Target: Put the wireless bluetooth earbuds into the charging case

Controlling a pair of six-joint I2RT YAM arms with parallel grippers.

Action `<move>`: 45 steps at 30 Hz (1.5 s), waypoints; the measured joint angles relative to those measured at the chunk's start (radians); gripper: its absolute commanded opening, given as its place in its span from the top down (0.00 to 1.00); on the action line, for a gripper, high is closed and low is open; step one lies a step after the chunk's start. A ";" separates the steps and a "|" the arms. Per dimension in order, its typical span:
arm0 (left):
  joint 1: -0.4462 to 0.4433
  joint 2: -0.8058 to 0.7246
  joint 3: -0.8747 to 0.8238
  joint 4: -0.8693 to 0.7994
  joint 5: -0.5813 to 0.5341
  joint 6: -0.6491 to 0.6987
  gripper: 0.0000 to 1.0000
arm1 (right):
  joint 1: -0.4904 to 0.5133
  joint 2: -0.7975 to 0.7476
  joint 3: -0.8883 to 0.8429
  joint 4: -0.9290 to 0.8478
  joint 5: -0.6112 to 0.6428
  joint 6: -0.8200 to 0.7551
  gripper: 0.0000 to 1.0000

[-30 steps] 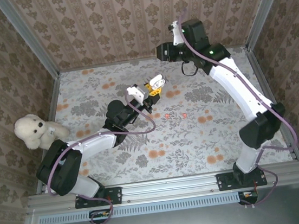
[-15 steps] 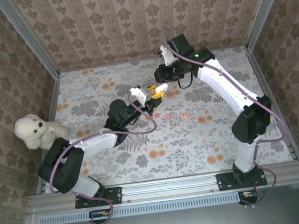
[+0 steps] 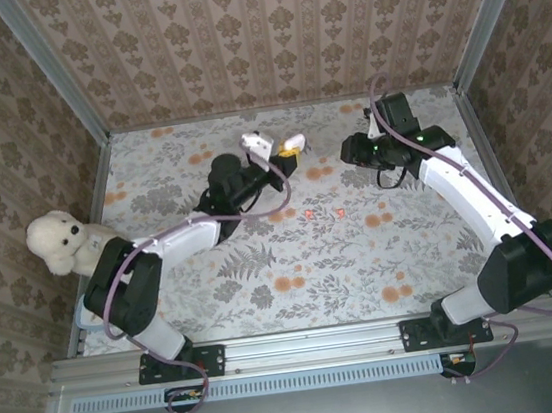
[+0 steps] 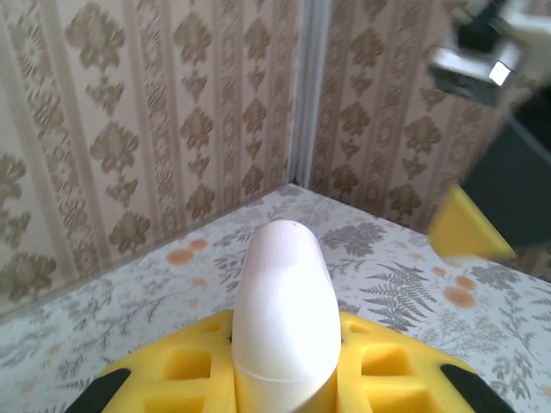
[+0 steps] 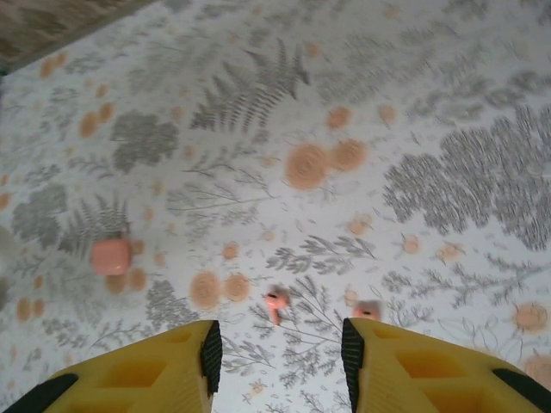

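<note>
Right fingers (image 5: 146,374) apart over probable earbuds (image 5: 275,305)

I see open tabletop (image 3: 365,276) across the near half; a plush bear (image 3: 62,243) crowds the left edge.

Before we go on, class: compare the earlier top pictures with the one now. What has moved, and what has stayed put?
The right hand came down from the back wall close to the left hand, then swung away to the right; its jaws stand open. The left hand, shut on the case, shifted slightly toward the back wall. The red buds and the teddy stayed put.
</note>
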 measured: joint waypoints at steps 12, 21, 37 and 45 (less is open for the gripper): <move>0.063 0.376 0.468 -0.589 0.065 -0.212 0.98 | 0.005 0.000 -0.154 0.107 0.067 0.104 0.49; 0.064 0.571 0.593 -0.708 0.181 -0.320 0.84 | 0.005 0.000 -0.189 0.150 0.067 0.138 0.47; 0.102 0.636 0.639 -0.779 0.215 -0.380 0.43 | 0.007 -0.015 -0.211 0.164 0.067 0.157 0.36; 0.130 0.616 0.650 -0.847 0.183 -0.350 0.27 | 0.037 -0.076 -0.211 0.163 0.072 0.163 0.28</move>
